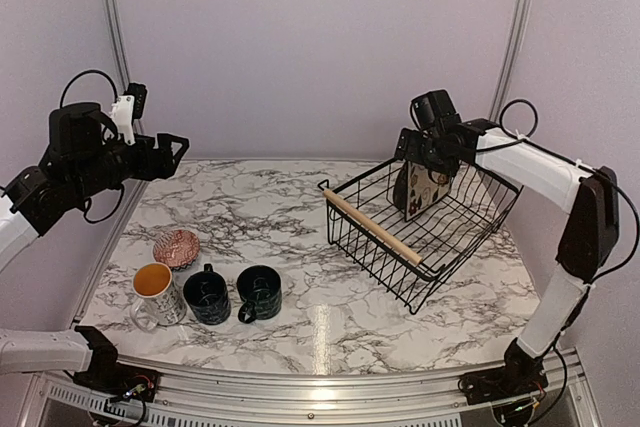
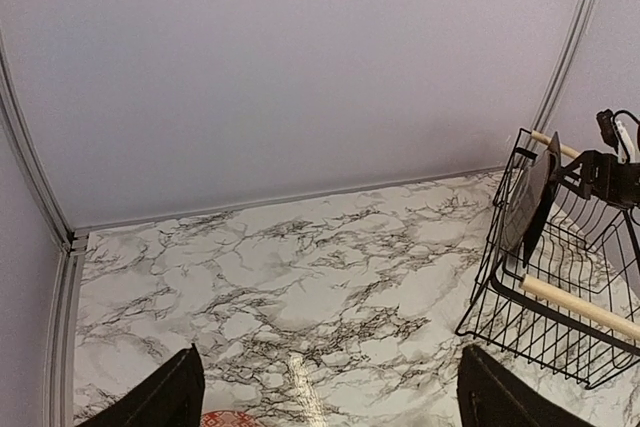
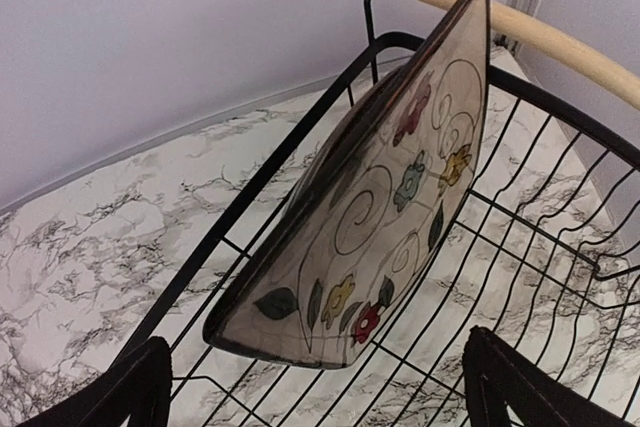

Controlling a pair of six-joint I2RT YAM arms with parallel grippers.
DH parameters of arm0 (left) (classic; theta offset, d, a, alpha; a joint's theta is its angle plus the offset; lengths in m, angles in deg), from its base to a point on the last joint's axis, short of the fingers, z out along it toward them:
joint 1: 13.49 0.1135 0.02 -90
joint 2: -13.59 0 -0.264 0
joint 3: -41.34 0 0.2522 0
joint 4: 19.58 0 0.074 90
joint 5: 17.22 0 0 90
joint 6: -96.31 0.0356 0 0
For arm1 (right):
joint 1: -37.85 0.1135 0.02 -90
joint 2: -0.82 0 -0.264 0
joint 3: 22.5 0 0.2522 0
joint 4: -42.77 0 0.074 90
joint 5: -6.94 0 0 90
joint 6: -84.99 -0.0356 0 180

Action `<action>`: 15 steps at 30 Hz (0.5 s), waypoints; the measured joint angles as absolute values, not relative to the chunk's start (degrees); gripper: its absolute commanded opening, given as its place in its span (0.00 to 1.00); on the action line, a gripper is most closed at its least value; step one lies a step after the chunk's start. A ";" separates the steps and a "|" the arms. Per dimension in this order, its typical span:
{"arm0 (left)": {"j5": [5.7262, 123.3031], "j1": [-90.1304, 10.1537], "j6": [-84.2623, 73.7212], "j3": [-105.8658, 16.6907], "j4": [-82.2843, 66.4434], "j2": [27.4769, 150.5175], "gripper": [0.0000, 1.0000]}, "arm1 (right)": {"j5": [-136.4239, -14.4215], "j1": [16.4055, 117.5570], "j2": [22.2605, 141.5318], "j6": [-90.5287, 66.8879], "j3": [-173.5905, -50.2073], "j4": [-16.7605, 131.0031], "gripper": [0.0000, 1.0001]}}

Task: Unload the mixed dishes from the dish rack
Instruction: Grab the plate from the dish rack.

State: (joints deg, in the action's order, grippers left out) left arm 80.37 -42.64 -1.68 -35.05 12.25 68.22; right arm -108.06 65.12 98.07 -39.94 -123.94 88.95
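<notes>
We found the square plate to be one of two dishes in the dish rack, which sat toward the right edge of the desk. The plate stood on edge, leaning up toward the far wooden handle, its flowered face turned to the right in the wrist view. The right pincer hung just in front of it with its jaws spread wide and nothing between them. The plate's lower edge lay ahead of the two fingers, and its long edge ran away from them up to the handle. This arm was plainly the nearer one. The left pincer, also wide apart and empty, was raised over the desk's left edge, well apart from the rack. The white mug, two dark mugs and the small bowl stood near the near-left corner. We could not make out where the plate's bottom met the wires, nor whether either finger touched it. From above, the arm hid most of the far handle.
</notes>
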 measured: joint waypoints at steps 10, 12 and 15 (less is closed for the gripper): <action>80.50 -42.64 -1.13 -34.90 11.13 67.57 0.90 | -119.25 67.85 105.91 -41.95 -130.19 92.36 0.66; 80.48 -42.64 -1.13 -34.90 11.13 67.65 0.90 | -120.06 67.92 106.20 -42.68 -130.19 92.25 0.63; 80.46 -42.64 -1.16 -34.90 11.13 67.79 0.90 | -121.35 68.09 106.20 -43.90 -130.19 92.56 0.63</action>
